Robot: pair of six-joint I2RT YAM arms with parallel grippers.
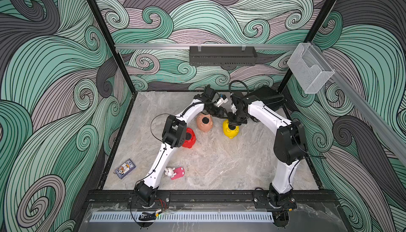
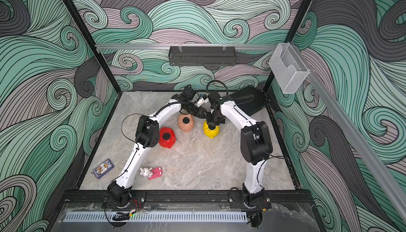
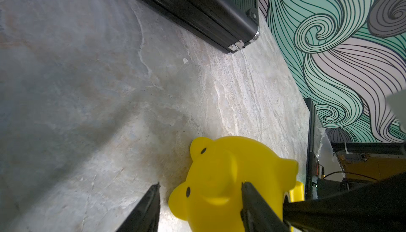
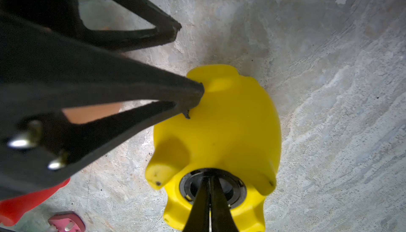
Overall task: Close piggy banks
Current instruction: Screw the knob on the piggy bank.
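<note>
Toward the far edge of the desk (image 1: pixel 219 165), the yellow pig (image 1: pixel 230 130) lies belly-up so its hole faces the right tool (image 4: pixel 209 189), closed narrow and pressed into the black plug (image 4: pixel 236 187), while the half-open left tool (image 3: pixel 200 184) straddles its head, seemingly bracing it.

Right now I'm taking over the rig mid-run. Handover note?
Left hand: open, one finger against the yellow pig, apparently steadying it.
Right hand: shut, tips on the black plug in the yellow pig's belly hole.
Red pig and peach pig: belly up, holes filled black; both look closed.
Left to do: confirm the yellow pig's plug is fully seated, then back both hands off.
</note>
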